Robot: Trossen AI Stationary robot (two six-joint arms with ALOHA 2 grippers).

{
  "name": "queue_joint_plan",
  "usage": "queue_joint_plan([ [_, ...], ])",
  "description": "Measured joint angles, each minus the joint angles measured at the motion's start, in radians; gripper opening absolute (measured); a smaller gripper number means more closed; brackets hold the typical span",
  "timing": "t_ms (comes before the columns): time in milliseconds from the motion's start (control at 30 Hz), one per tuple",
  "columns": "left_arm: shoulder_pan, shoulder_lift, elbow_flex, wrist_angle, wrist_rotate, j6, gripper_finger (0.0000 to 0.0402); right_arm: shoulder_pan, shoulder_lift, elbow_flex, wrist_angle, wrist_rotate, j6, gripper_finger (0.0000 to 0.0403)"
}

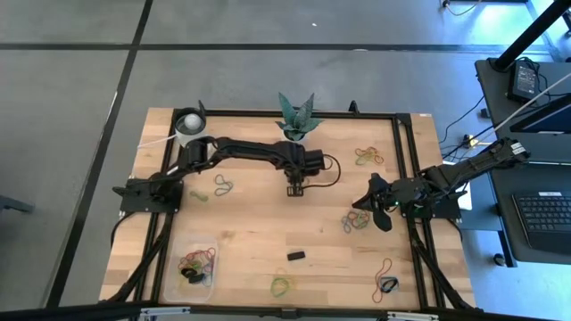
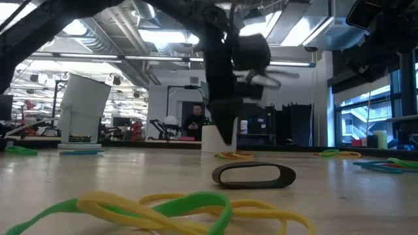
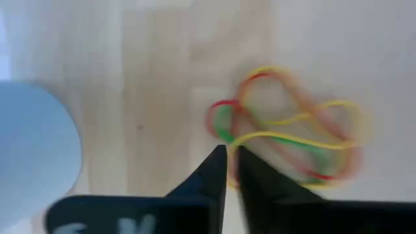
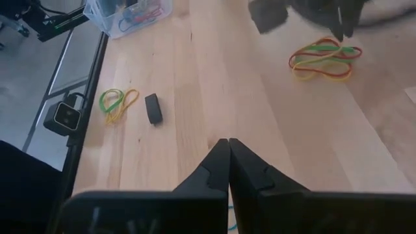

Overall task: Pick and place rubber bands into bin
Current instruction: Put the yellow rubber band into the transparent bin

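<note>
**Bands scattered, some already binned**

The clear bin point(image 1: 197, 265) sits near the desk's front-left corner, holding several coloured bands. Loose rubber bands point(image 1: 359, 222) lie in small tangled clusters elsewhere: right side, far right, front edge, left.

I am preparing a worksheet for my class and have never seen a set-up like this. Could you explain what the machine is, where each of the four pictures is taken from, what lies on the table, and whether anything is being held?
Two dark robot arms work at a wooden table. One picture looks straight down from above, one looks level across the table top, and two come from cameras on the arms' wrists.

The left gripper is near the table's middle, beside a red, yellow and green tangle. The right gripper is near the right edge. Both have their fingers shut and hold nothing.

Coloured rubber bands lie scattered in small bunches. The clear bin, at the near left corner, already holds some. A small black block, a white cup and a potted plant are also there.
</note>
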Motion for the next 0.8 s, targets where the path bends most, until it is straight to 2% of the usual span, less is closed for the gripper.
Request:
queue_joint_plan([
  [133, -0.015, -0.031, 0.001, -0.012, 0.018, 0.008, 0.0003, 0.0, 0.0, 0.0, -0.001, 0.0, -0.001, 0.0004],
  [300, -0.033, -0.087, 0.002, -0.026, -0.01, -0.003, 0.0002, 0.0, 0.0, 0.0, 0.0, 0.0, -0.003, 0.0004],
  [467, -0.036, -0.077, 0.001, -0.028, -0.04, -0.023, 0.0003, 0.0, 0.0, 0.0, 0.0, 0.0, -0.008, 0.0004],
  [567, -0.034, -0.049, 0.002, -0.033, -0.035, -0.025, 0.0019, 0.0, 0.0, 0.0, 0.0, 0.0, -0.007, 0.0004],
  [800, -0.018, -0.018, 0.0, -0.03, -0.007, 0.049, 0.0086, 0.0, 0.0, 0.0, 0.009, 0.0, -0.002, 0.0004],
])
